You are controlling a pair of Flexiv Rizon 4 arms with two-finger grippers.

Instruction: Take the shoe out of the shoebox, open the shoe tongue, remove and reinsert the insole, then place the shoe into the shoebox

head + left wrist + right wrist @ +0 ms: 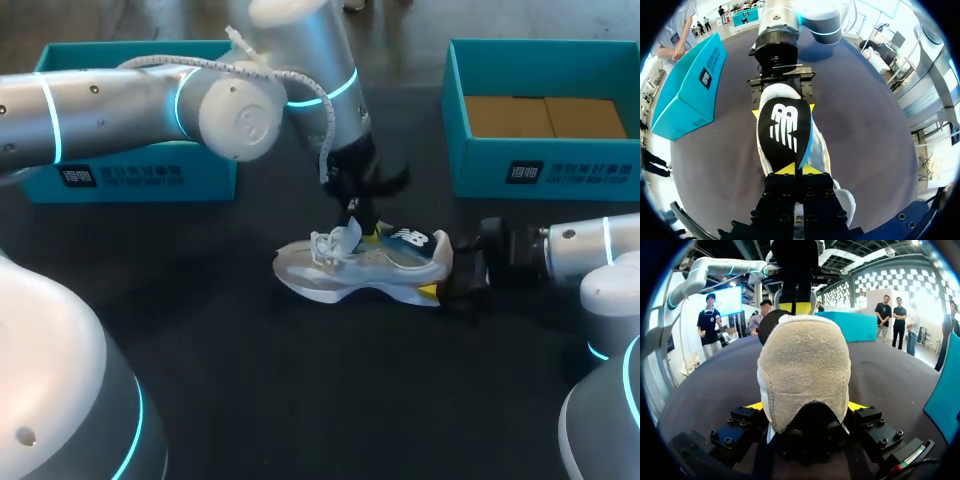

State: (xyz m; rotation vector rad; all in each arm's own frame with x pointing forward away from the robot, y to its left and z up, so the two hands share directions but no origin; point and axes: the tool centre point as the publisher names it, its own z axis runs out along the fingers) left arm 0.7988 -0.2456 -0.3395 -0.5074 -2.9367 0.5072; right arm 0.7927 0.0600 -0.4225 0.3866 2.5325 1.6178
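shoe (802,375): rough suede heel | table (250,380): matt dark | shoebox (560,165): smooth card

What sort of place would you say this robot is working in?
Probably a robotics lab or demo bench set up for shoe handling. A dark table carries teal shoeboxes and a sneaker, which the left gripper holds at the tongue and the right gripper at the heel.

Robotics lab (arms (100,100) over table (230,400)).
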